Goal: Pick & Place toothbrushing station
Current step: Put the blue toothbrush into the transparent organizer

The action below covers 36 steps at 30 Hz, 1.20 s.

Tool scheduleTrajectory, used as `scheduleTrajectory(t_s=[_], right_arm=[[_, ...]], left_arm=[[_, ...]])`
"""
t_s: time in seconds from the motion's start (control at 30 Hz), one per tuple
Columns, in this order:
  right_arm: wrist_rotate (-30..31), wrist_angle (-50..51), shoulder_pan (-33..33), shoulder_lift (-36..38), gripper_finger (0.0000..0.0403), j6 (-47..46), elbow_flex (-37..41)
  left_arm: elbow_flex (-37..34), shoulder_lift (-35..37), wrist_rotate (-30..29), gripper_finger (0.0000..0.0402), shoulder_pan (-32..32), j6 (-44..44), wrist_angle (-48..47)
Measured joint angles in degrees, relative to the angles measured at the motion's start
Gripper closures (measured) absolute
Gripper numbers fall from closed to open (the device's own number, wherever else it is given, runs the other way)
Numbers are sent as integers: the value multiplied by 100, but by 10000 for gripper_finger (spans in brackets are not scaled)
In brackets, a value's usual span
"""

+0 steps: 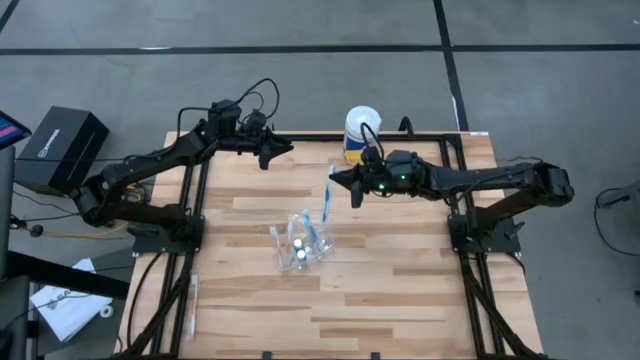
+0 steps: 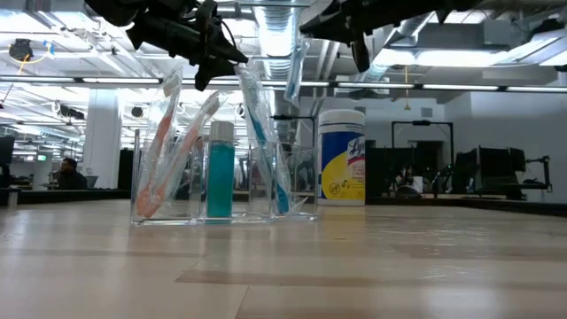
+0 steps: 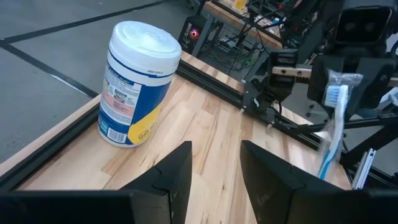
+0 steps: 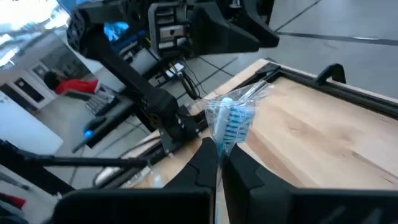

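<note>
Right end effector (image 1: 340, 184) grips toothbrush (image 1: 327, 203) | left end effector (image 3: 216, 163) open | low view: organizer (image 2: 221, 190)

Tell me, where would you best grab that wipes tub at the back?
Probably around the wipes tub's round body, below the white lid, coming in level from the table's middle. It stands upright by the back rail with open wood in front; the left gripper, open, already faces it.

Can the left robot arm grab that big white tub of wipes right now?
Probably yes. The left gripper is open and empty, and the wipes tub stands upright just ahead of it on the table, with bare wood between them. The right gripper, shut on a wrapped toothbrush, hangs off to the side.
</note>
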<state>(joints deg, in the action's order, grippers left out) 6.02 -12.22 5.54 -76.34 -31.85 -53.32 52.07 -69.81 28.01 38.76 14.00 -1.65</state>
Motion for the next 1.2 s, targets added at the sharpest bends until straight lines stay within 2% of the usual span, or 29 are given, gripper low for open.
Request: scheduleTrajectory(t_s=[0.23, 0.53, 0.67, 0.83, 1.2], right_arm=[[431, 85, -407, -89, 403, 545, 14], [446, -457, -583, -210, 403, 988, -2], [347, -443, -598, -315, 403, 1341, 25], [200, -933, -627, -630, 403, 1618, 125], [-157, -1364, -842, -1360, 403, 1687, 118]], left_arm=[[0, -1, 3, 271, 0, -2, 1], [0, -1, -69, 271, 0, -11, 2], [0, -1, -101, 271, 0, -13, 4], [0, -1, -126, 271, 0, -20, 7], [0, -1, -211, 271, 0, -22, 46]])
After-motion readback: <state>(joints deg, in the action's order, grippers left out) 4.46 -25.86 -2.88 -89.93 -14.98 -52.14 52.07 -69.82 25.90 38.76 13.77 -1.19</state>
